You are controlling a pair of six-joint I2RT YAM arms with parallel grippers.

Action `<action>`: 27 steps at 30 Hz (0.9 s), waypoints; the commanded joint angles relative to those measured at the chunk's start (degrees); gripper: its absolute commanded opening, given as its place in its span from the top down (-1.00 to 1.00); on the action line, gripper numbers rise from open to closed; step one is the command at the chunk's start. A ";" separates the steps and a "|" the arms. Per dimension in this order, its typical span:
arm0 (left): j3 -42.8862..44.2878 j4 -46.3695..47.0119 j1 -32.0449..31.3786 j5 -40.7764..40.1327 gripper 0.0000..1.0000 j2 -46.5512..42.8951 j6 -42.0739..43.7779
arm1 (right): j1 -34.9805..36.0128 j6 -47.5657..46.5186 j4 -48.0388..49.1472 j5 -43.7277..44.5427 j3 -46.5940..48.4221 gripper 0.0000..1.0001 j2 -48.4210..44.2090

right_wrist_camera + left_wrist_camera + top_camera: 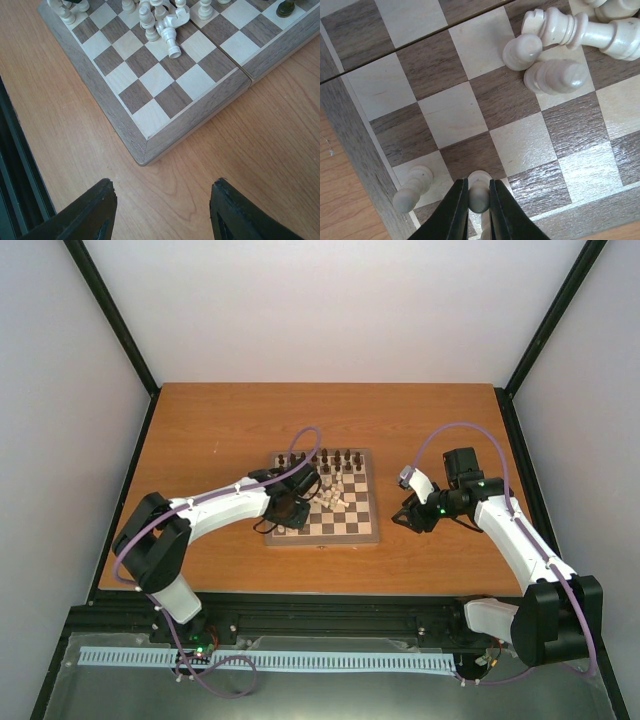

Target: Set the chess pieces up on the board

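Left hand (pixel 479 183) is nearly closed, its two black fingers pinching a cream pawn (pixel 479 199) by the head at the bottom middle of its wrist view. The pawn is over the board (pixel 451 116), in the second row from the border at the lower left of that view. I cannot tell whether its base is already down on the square.

A neighbouring pawn (pixel 413 191) stands just beside it, toward the lower left. That closeness is the main hazard: as the fingers spread to let go, the one nearer the neighbour could nudge it over, and so small a turned piece would likely roll. Letting go above the square, or with the pawn tilted, could topple the pawn itself or leave it straddling two squares. If a finger drags on the head while lifting, the pawn could come up with it.

In the upper right of the same view a heap of cream pieces (pixel 555 55) lies toppled, the pieces touching one another, so picking one out risks shoving the rest.

Right hand (pixel 162 212) hangs half open and empty over the table (pixel 240 160) near a corner of the board. It is well apart from the pieces and poses little threat.
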 commanded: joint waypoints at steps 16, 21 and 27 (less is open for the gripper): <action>3.59 -0.21 -0.57 -4.01 0.73 2.40 -0.27 | 0.45 -0.88 -0.12 -0.69 -0.50 -0.06 -0.37; 4.40 -1.09 -0.53 -3.92 0.54 1.28 -0.32 | 0.45 -0.93 -0.12 -0.67 -0.50 -0.06 -0.31; 7.17 -1.20 -0.57 -5.22 0.36 -3.03 0.66 | 0.45 -0.97 -0.16 -0.74 -0.50 -0.06 -0.05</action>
